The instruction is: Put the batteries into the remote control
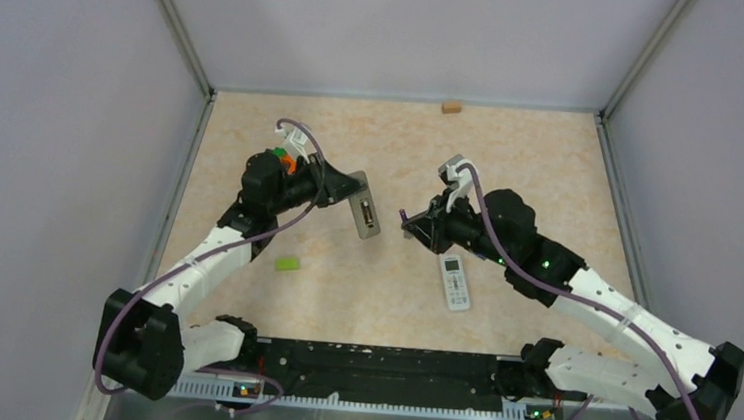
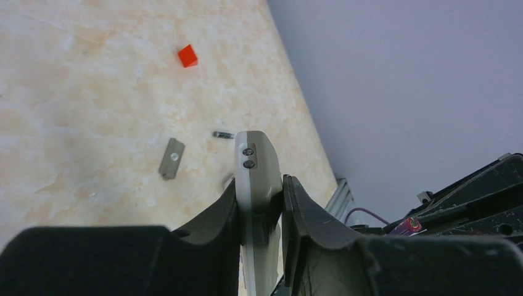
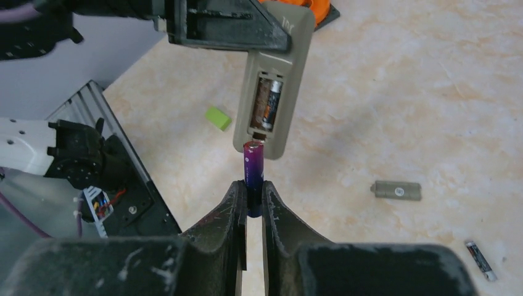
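**Second battery near the slot**

Over the table middle, the left gripper clamps the remote, one cell inside. The right gripper pinches a purple battery, tip still short of the remote. Pushed askew, it may jam or slip out.

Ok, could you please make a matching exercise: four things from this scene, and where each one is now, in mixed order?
1 purple battery
2 grey remote
3 white remote
4 dark battery

A lying on the table
B seated inside the grey remote
C gripped by the left claw
D gripped by the right claw

Pairs: 1-D, 2-C, 3-A, 4-B
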`<control>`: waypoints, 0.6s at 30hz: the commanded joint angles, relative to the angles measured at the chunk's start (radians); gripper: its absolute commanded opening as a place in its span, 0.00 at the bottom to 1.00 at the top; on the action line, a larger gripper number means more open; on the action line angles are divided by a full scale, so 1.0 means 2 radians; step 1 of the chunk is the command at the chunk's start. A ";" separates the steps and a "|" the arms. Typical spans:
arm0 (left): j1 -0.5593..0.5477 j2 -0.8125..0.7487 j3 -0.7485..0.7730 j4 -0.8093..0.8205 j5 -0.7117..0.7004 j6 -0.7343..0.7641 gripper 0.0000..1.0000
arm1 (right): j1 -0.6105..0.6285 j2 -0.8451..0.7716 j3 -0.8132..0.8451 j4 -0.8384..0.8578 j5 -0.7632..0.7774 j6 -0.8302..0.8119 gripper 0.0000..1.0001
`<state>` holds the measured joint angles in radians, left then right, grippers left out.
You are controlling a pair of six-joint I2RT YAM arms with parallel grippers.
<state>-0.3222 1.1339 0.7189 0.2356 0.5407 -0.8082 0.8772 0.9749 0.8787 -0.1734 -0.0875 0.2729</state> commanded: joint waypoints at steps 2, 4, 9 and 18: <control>-0.001 0.026 -0.025 0.175 0.047 -0.093 0.00 | 0.005 0.033 0.095 -0.072 -0.011 0.012 0.08; -0.004 0.043 -0.039 0.231 0.045 -0.135 0.00 | 0.005 0.049 0.117 -0.103 -0.007 0.034 0.08; -0.016 0.089 -0.051 0.316 0.045 -0.193 0.00 | 0.005 0.069 0.150 -0.156 0.006 0.072 0.08; -0.038 0.146 -0.062 0.402 0.046 -0.245 0.00 | 0.005 0.146 0.225 -0.250 0.030 0.115 0.08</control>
<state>-0.3824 1.3949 0.6102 0.8471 0.6136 -1.2293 0.8772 1.2373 1.2598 -0.5865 -0.0628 0.4538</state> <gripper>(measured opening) 0.278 0.101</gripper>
